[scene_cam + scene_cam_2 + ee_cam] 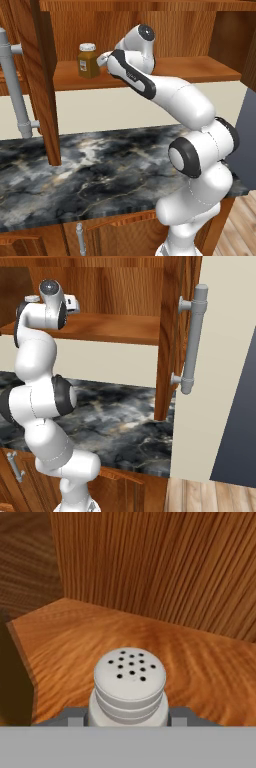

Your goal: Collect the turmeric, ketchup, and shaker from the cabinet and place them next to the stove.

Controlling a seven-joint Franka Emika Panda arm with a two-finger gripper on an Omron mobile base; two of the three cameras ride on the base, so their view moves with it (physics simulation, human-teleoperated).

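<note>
The two-finger gripper [129, 721] is sitting inside the brown wooden wall cabinet [150, 30], and its grey finger pads [75, 718] are pressing in on either side of the small white-grey shaker with the rounded, perforated cap [130, 687]. The jaws look closed against the shaker's body, though whether the squeeze is fully set is hard to say. The shaker is standing upright on the inner wooden shelf [210, 677], centred between the fingers.

To do this step well, I judge the grip should be firm and low on the body, under the cap's ridges, before any lift; then the shaker should be raised just clear of the shelf and drawn straight out, keeping it upright.

Further out, the white arm is reaching up from below the shelf. The squat wide jar of amber-brown turmeric with a white lid [88, 61] is standing on the same shelf, just beside the wrist, so sideways swing is risking a knock. The open wooden door with its long grey bar handle [15, 90] is hanging to one side. Below, the dark marbled stone counter [90, 175] is lying bare.
</note>
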